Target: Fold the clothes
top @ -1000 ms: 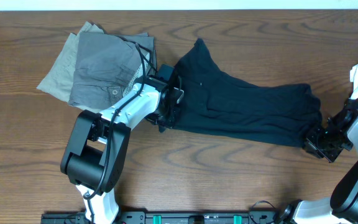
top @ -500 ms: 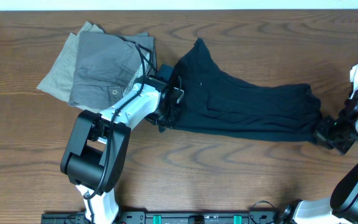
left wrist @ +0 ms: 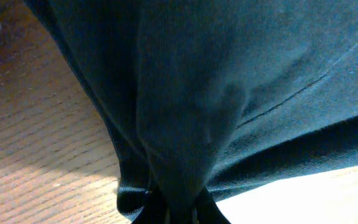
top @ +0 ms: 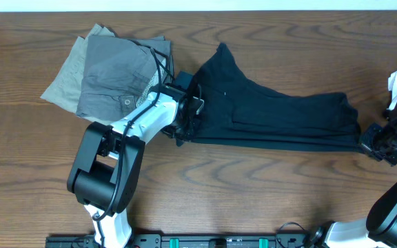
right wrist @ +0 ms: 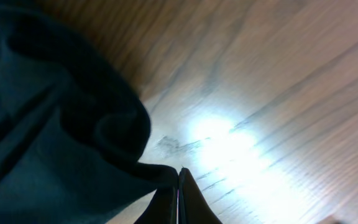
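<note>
**Overhead view.** Over the last second the right gripper (top: 369,141) has moved toward the right edge of the tabletop (top: 253,200). The right end of the dark garment (top: 274,120) has followed it. The garment's near edge now runs straighter and its right end is less bunched. This reads as a stretch-and-flatten step that prepares the garment for folding; no fold has been made in it yet. The garment lies across the middle of the tabletop. The left gripper (top: 189,122) sits at its left end, just beside the folded grey clothes (top: 112,72) near the far left corner.

**Left wrist view.** The left gripper (left wrist: 178,214) is pressed together on a gathered ridge of the dark garment (left wrist: 229,81). The cloth fans out from the pinch above the tabletop (left wrist: 36,143).

**Right wrist view.** The right gripper (right wrist: 178,196) is pressed together, with no visible gap. The edge of the dark garment (right wrist: 55,124) runs into the fingertips, so it appears to be pinching the hem. How much cloth is caught cannot be told.
</note>
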Robot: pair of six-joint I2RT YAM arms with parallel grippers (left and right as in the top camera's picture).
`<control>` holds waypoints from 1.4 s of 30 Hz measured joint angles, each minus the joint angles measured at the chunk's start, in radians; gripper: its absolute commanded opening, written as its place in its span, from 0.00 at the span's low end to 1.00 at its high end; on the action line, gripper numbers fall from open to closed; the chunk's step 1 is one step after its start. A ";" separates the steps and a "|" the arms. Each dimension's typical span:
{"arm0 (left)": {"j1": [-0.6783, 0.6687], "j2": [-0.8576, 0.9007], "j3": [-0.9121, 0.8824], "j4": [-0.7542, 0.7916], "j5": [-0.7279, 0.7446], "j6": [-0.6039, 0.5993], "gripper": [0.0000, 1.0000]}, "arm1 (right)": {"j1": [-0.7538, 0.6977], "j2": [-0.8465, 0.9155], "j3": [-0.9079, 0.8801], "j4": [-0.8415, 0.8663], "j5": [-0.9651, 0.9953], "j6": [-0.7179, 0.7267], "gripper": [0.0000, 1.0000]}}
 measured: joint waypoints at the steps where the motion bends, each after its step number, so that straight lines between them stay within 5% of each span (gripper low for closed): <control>1: 0.000 0.000 0.000 0.000 -0.001 0.000 0.06 | 0.000 0.000 0.000 0.011 0.010 0.000 0.03; 11: 0.000 0.000 0.000 0.000 -0.018 0.000 0.06 | 0.003 0.000 0.002 0.192 0.054 -0.023 0.06; 20: 0.000 0.000 0.000 0.001 -0.019 0.000 0.06 | 0.014 0.000 0.002 -0.062 -0.094 -0.007 0.18; 26: 0.000 0.000 0.000 0.002 -0.022 0.000 0.06 | 0.014 0.000 -0.081 -0.018 -0.143 0.007 0.34; 32: 0.000 0.000 0.000 0.003 -0.022 0.000 0.06 | 0.014 -0.001 -0.252 0.158 -0.222 0.005 0.33; 42: 0.000 0.000 0.000 0.003 -0.023 0.000 0.06 | 0.014 -0.022 -0.280 0.267 -0.321 -0.002 0.04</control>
